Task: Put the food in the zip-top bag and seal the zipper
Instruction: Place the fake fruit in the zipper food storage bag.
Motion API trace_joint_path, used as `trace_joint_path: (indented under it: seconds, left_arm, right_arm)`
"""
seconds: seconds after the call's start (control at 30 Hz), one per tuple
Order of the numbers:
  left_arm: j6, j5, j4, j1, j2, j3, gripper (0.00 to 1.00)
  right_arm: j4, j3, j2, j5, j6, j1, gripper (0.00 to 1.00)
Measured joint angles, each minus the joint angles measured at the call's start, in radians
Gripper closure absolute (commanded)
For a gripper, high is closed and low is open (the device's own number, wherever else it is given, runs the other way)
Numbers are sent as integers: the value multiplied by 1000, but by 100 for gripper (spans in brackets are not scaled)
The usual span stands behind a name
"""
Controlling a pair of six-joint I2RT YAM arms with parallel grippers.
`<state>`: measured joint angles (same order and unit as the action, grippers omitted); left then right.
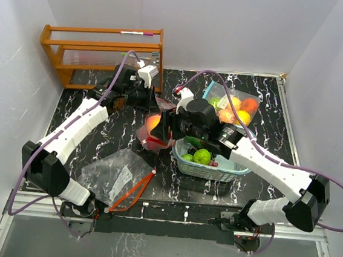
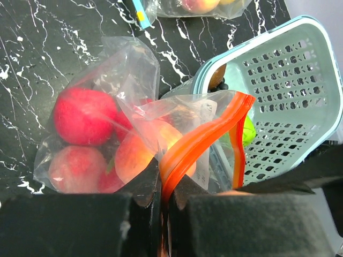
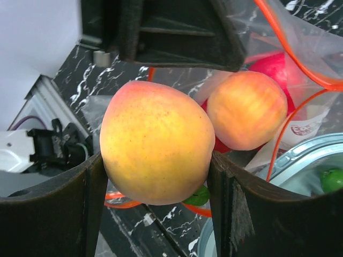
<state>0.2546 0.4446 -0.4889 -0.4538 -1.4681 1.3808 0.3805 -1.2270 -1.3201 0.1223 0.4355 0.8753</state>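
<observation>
A clear zip-top bag (image 1: 156,140) with an orange zipper stands open beside the teal basket (image 1: 213,169). My left gripper (image 2: 165,184) is shut on the bag's orange zipper strip (image 2: 198,140) and holds the mouth up. Inside the bag are a red apple (image 2: 86,115) and peaches (image 2: 77,168). My right gripper (image 3: 156,160) is shut on a yellow-orange peach (image 3: 158,142), held at the bag's mouth; the peach also shows in the top view (image 1: 153,124). Another peach (image 3: 246,110) lies inside the bag behind it. Green food (image 1: 202,156) lies in the basket.
A second bag holding fruit (image 1: 234,107) lies at the back right. An empty zip-top bag (image 1: 118,178) lies at the front left. A wooden rack (image 1: 103,52) stands at the back left. White walls close in the table.
</observation>
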Motion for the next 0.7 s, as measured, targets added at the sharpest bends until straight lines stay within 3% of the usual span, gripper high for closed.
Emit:
trace_joint_path:
  seconds: [0.53,0.6,0.7]
  left_arm:
    - [0,-11,-44,1,0,87,100]
    - [-1,-10,-57,0,3,102,100]
    - [-2,-11,-72,0,6,118,100]
  right_arm:
    - [13,-72,-172,-354,-5,7,57]
    - [12,-82,-193,-415,4,5,52]
    - [19,-100,-212,-500,15,3,34]
